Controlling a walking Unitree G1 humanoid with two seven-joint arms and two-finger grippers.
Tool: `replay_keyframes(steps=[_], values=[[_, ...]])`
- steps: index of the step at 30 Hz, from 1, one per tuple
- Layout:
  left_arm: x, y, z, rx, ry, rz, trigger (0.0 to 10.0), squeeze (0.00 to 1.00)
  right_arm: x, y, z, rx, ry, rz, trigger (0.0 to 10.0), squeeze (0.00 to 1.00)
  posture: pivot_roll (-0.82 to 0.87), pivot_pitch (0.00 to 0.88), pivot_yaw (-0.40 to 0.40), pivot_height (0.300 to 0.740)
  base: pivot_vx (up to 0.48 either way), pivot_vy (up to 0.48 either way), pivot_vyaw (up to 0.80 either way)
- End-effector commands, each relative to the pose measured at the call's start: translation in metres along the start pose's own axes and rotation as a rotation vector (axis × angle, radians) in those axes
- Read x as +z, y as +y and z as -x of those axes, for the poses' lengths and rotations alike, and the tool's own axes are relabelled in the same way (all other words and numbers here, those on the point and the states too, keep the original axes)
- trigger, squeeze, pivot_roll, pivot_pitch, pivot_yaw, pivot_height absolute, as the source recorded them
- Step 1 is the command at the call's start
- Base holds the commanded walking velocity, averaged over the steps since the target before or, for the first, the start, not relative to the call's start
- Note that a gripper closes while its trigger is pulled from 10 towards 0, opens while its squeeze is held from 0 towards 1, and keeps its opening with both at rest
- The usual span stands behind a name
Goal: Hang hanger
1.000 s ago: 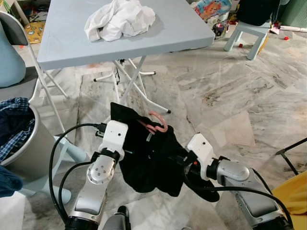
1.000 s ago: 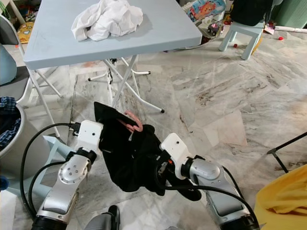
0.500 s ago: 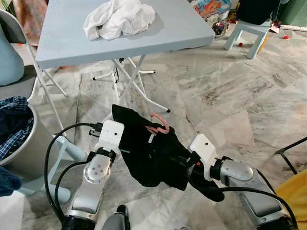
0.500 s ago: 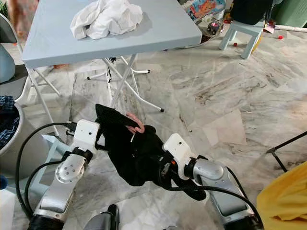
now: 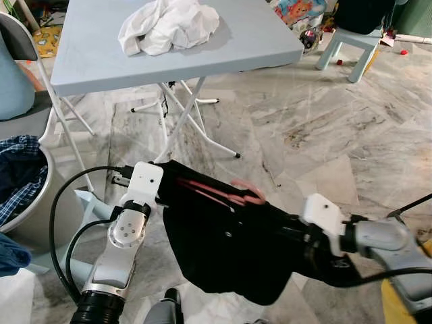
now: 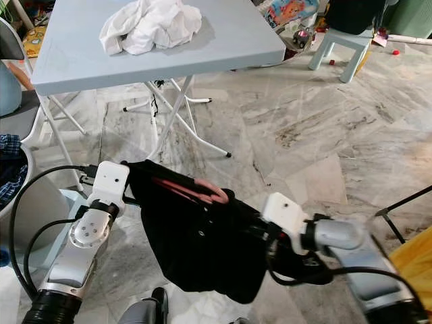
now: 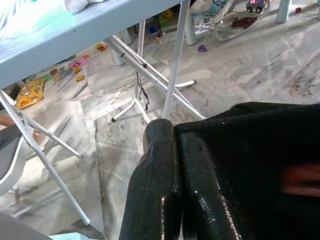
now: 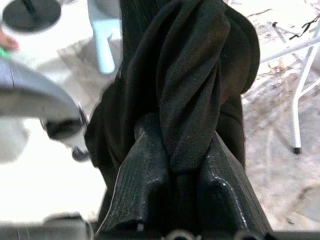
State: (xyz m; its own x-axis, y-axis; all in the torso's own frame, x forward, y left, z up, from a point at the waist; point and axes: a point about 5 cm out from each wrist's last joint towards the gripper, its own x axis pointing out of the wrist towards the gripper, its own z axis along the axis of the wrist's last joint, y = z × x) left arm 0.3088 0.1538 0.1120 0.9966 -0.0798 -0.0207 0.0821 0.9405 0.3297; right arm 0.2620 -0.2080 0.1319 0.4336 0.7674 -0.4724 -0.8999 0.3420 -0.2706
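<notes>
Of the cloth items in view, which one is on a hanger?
The black garment, stretched between the left gripper and right gripper with a pink hanger in it. The white cloth lies crumpled on the table.

matt black cloth garment [image 5: 229,243]; smooth pink plastic hanger [image 5: 226,192]; glossy marble floor [image 5: 324,128].

Both arms are built from silver-grey metal segments with round joint housings; recessed screws are seen on the left joint disc. Each wrist is capped by a white rectangular camera block. Black cables are looped from the left wrist block down the forearm. The left gripper [image 7: 172,150] and right gripper [image 8: 180,165] are fitted with long black fingers, finely ribbed, slightly glossy.
</notes>
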Motion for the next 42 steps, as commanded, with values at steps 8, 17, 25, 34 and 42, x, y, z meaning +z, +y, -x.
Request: replay_keyframes(steps=[8,17,25,34,42], values=[[-0.011,0.017,0.0,0.072,0.05,0.011,0.0,0.0,-0.022,-0.016,0.05,-0.023,0.2,0.102,10.0,0.0,-0.03,0.213,-0.021,0.74,0.0,0.0,0.0],[-0.012,0.002,0.001,-0.011,0.054,0.051,0.0,0.0,0.027,-0.015,0.064,0.082,-0.089,0.009,10.0,0.0,-0.03,0.212,-0.011,0.74,0.0,0.0,0.0],[-0.012,-0.002,0.001,-0.019,0.053,0.087,0.0,0.0,0.034,-0.028,0.082,0.037,-0.132,-0.026,10.0,0.0,-0.04,0.212,-0.013,0.74,0.0,0.0,0.0],[-0.009,-0.031,0.006,-0.128,0.056,0.133,0.0,0.0,0.055,-0.039,0.024,-0.257,-0.366,-0.096,10.0,0.0,-0.03,0.205,-0.007,0.74,0.0,0.0,0.0],[-0.009,-0.053,0.013,-0.262,0.065,0.134,10.0,0.0,0.054,-0.032,-0.016,-0.365,-0.344,-0.07,10.0,0.0,-0.03,0.213,-0.019,0.74,0.0,0.0,0.0]])
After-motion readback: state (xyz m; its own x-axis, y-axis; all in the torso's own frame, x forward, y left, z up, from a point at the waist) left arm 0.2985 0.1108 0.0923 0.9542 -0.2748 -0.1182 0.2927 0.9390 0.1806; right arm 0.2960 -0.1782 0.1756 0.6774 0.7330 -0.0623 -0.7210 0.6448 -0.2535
